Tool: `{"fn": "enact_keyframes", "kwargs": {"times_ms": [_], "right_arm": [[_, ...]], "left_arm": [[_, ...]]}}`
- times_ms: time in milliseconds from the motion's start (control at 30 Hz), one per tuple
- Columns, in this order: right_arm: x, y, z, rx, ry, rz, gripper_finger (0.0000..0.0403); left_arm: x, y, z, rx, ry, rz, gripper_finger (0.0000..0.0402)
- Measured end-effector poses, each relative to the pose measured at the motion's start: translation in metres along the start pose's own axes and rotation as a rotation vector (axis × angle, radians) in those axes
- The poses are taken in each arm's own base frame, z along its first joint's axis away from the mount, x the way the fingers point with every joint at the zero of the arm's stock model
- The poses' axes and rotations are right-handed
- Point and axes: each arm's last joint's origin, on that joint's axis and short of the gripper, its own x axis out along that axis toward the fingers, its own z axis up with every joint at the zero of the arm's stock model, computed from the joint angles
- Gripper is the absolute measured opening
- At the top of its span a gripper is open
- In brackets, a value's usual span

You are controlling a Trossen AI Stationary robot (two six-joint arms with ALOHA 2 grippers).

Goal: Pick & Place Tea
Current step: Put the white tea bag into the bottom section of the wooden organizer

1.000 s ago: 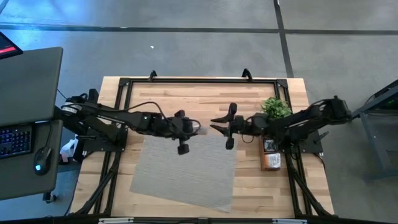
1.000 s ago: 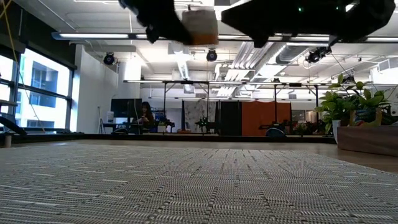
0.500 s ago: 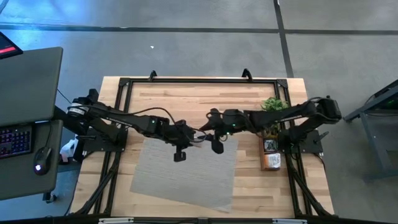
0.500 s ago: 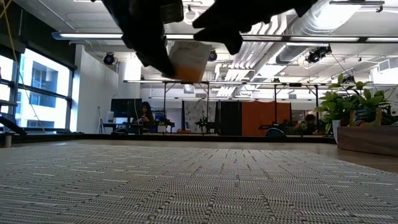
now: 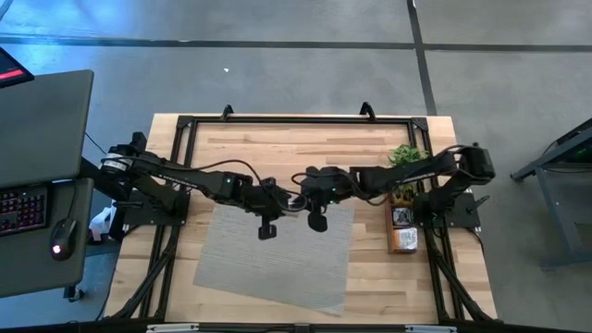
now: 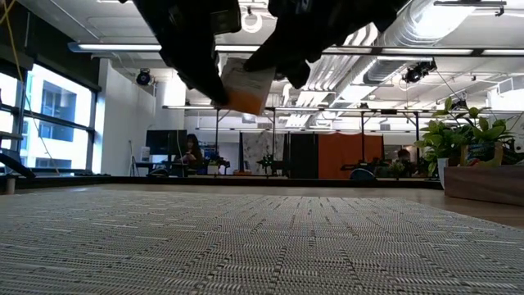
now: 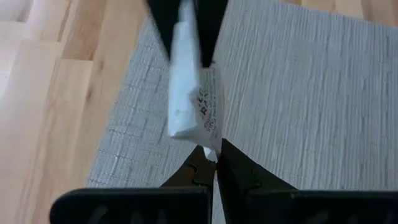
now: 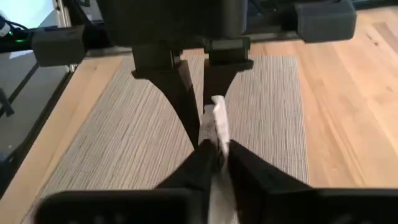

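Note:
A small tea sachet (image 6: 246, 86), white with an orange lower part, hangs tilted high above the grey mat (image 5: 277, 264). My left gripper (image 5: 289, 203) comes from the table's left and my right gripper (image 5: 304, 196) from the right. They meet tip to tip over the mat's far edge, both shut on the sachet. In the left wrist view the sachet (image 7: 186, 93) stretches from my left gripper (image 7: 216, 160) to the right gripper's dark fingers. It also shows in the right wrist view (image 8: 219, 121), just ahead of my right gripper (image 8: 214, 155). My left gripper pinches one edge of the sachet (image 7: 213, 148) between its two fingertips, slanting steeply down from the table's left. The sachet is lifted clear of the mat. My right gripper pinches the opposite end of the sachet (image 8: 217, 138) between its two fingers, slanting down from the table's right.
A narrow brown wooden tray (image 5: 402, 231) with more sachets lies at the table's right, next to a small green potted plant (image 5: 408, 159). The plant (image 6: 458, 139) and the tray also show at the right of the low view. A person sits far off in the room behind.
My right gripper has gone toward the table's left to the sachet and has shut on it; a second ago it was a little open. My left gripper has come down a little and toward the near edge, and the sachet now hangs lower and more tilted.

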Motion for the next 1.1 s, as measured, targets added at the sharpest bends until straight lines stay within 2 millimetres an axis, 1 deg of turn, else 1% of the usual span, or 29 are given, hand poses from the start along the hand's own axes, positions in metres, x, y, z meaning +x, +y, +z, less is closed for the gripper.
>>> {"fn": "enact_keyframes", "kwargs": {"times_ms": [67,200,267,333,467,567,667,767,867,900,967,1100], "right_arm": [[-0.002,0.0,0.002,-0.002,-0.01,0.001,0.0009],[-0.008,0.001,0.003,-0.015,-0.004,-0.017,0.0017],[-0.01,0.0,0.002,-0.004,0.02,-0.034,0.0012],[-0.01,0.0,-0.002,0.018,0.055,-0.043,0.0004],[-0.01,0.002,-0.01,0.093,0.122,-0.105,0.0005],[-0.021,0.008,-0.018,0.167,0.214,-0.197,0.0003],[-0.047,0.02,-0.018,0.244,0.246,-0.287,0.0003],[-0.084,0.038,-0.017,0.324,0.24,-0.367,0.0002],[-0.121,0.057,-0.022,0.475,0.183,-0.448,0.0001],[-0.134,0.065,-0.027,0.542,0.163,-0.472,0.0001],[-0.151,0.075,-0.045,0.66,0.173,-0.53,0.0001],[-0.169,0.096,-0.083,0.831,0.312,-0.581,0.0001]], "left_arm": [[0.0,0.0,0.0,0.001,-0.003,0.003,0.0001],[0.0,0.001,0.0,0.001,-0.006,0.024,0.0001],[0.0,0.002,-0.001,0.007,-0.001,0.053,0.0008],[0.0,0.002,-0.002,0.022,0.012,0.068,0.0023],[0.0,0.003,-0.003,0.032,0.019,0.082,0.0072],[0.005,0.004,-0.004,0.03,0.025,0.137,0.0109],[0.005,0.006,-0.005,-0.004,0.031,0.193,0.0133],[0.004,0.007,-0.007,-0.037,0.037,0.216,0.0141],[0.004,0.007,-0.007,-0.065,0.034,0.222,0.0142],[0.004,0.007,-0.007,-0.074,0.033,0.222,0.0142],[0.004,0.007,-0.007,-0.092,0.03,0.222,0.0142],[0.004,0.007,-0.006,-0.099,0.024,0.235,0.0142]]}}
